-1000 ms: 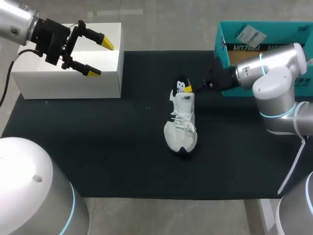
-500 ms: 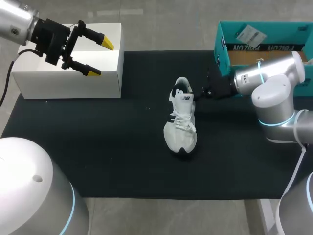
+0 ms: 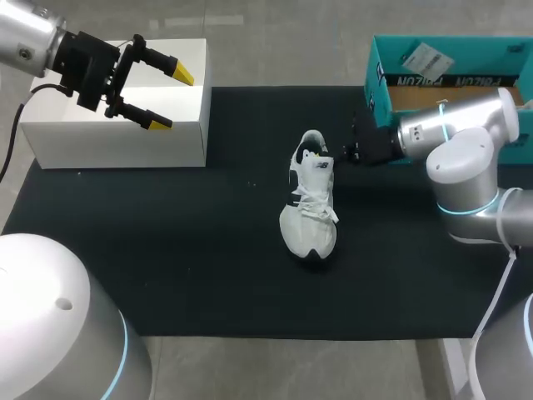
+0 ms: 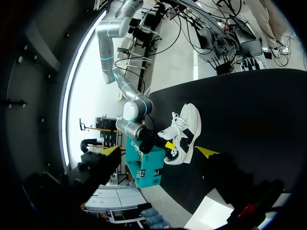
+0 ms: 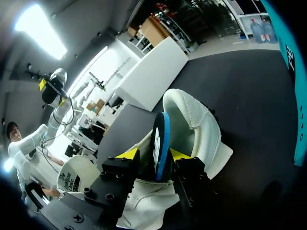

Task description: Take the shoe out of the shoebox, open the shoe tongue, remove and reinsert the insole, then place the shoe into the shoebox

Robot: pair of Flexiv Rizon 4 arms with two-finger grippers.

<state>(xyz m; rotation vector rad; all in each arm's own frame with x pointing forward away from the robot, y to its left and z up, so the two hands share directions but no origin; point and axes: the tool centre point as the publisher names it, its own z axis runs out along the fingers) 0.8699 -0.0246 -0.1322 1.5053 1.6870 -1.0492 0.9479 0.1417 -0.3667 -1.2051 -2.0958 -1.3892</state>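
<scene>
The white shoe (image 3: 308, 204) lies on the black mat (image 3: 166, 250), heel toward the far edge; in the right wrist view its padded heel collar (image 5: 194, 120) shows ahead of the fingers. My right gripper (image 3: 345, 152) sits just right of the heel, in front of the teal shoebox (image 3: 450, 62). A dark, blue-edged piece (image 5: 160, 143), apparently the insole's heel end, stands up between the right gripper (image 5: 153, 154) fingers, with a gap on one side. My left gripper (image 3: 171, 100) hangs open and empty above the white box (image 3: 117, 137), far from the shoe (image 4: 184, 134).
The white box stands at the mat's far left corner. The teal shoebox, open at the top, stands at the far right beside my right arm (image 3: 466, 142). The laces (image 5: 144, 191) lie toward the toe, clear of the right gripper.
My right gripper has stayed at the shoe's heel and its fingers have parted. The shoe shifted slightly. The left arm has not moved.
</scene>
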